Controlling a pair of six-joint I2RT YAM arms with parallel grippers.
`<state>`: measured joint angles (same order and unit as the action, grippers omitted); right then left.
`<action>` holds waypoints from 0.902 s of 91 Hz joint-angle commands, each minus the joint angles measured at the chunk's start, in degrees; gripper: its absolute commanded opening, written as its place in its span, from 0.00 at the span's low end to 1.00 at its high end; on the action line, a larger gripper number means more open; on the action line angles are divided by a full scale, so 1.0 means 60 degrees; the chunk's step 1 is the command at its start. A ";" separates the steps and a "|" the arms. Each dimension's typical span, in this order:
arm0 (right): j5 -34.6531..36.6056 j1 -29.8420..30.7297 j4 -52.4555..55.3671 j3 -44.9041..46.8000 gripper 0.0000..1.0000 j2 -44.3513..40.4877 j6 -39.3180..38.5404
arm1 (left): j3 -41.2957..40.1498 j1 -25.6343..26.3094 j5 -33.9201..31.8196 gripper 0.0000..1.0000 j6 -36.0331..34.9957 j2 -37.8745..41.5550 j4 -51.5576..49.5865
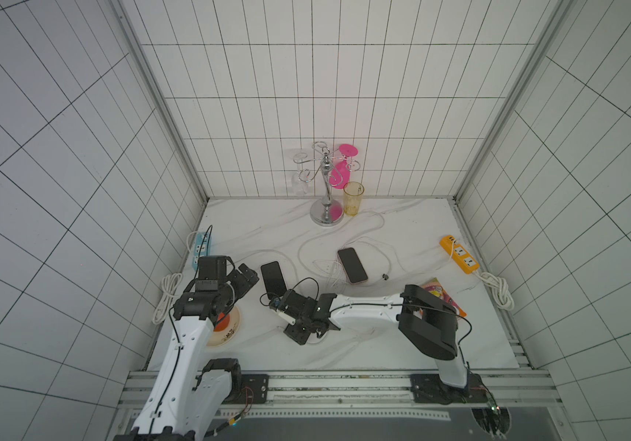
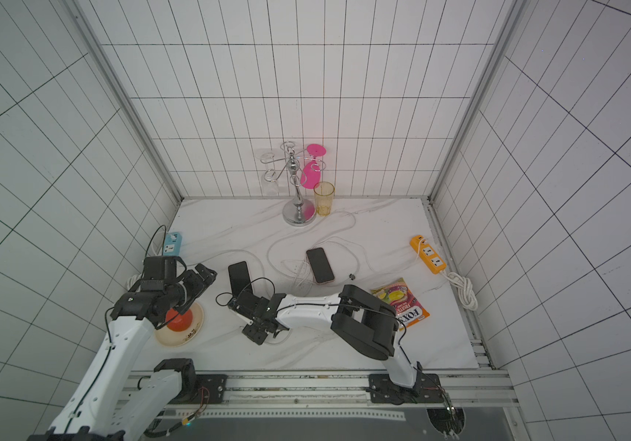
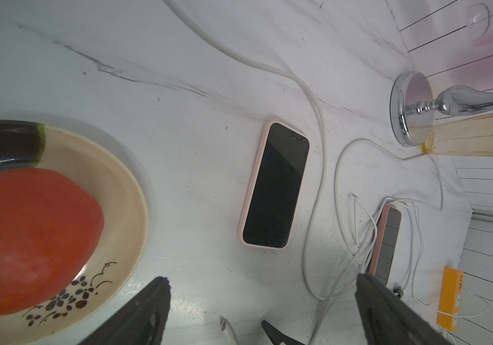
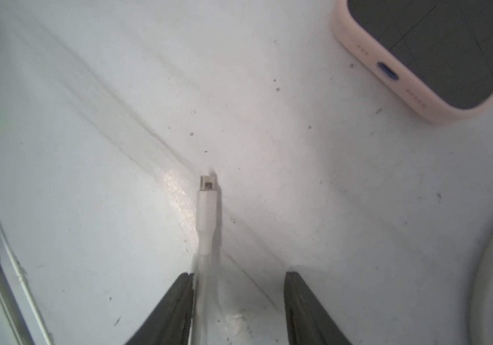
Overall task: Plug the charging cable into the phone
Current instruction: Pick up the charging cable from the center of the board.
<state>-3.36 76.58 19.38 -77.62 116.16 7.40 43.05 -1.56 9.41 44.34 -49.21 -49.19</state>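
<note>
Low over the marble table [image 4: 60, 149], the right gripper [image 4: 239, 276] straddles the white charging cable [image 4: 206, 239] just behind its plug [image 4: 208, 189]. A hold close to the connector probably gives the best control over its aim. Its jaws are partly spread: one finger [image 4: 176, 304] touches the cord and the other [image 4: 305, 304] stands clear, so nothing is pinched yet. The plug lies flat on the table, near the pink-cased phone [image 4: 436, 44] but apart from it. The phone's charging port [image 4: 388, 71] sits at an angle to the plug, so the plug will need turning to line up. Whether its tip is the right way up is hard to tell through the blur. The left gripper [image 3: 261, 279] hovers beside the phone, jaws wide and empty, likely placed to brace the phone against sliding during insertion.
</note>
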 commanded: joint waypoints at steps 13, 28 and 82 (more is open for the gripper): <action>0.0027 0.0011 -0.0639 0.0626 0.08 -0.0437 0.0566 | 0.0000 -0.0055 0.0176 0.98 -0.0163 -0.0026 -0.0012; -0.0259 -0.0504 -0.1222 0.1536 0.00 -0.1799 0.0828 | -0.0265 -0.0065 0.1190 0.96 -0.0227 -0.0023 0.0556; -0.7011 -0.4461 -0.4369 0.5130 0.00 -0.6830 0.3992 | -0.1347 0.3813 0.4395 0.75 0.0386 0.0022 0.6917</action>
<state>-35.29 50.52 -3.70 -47.90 78.11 26.98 36.62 18.37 33.56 45.58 -48.62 -18.87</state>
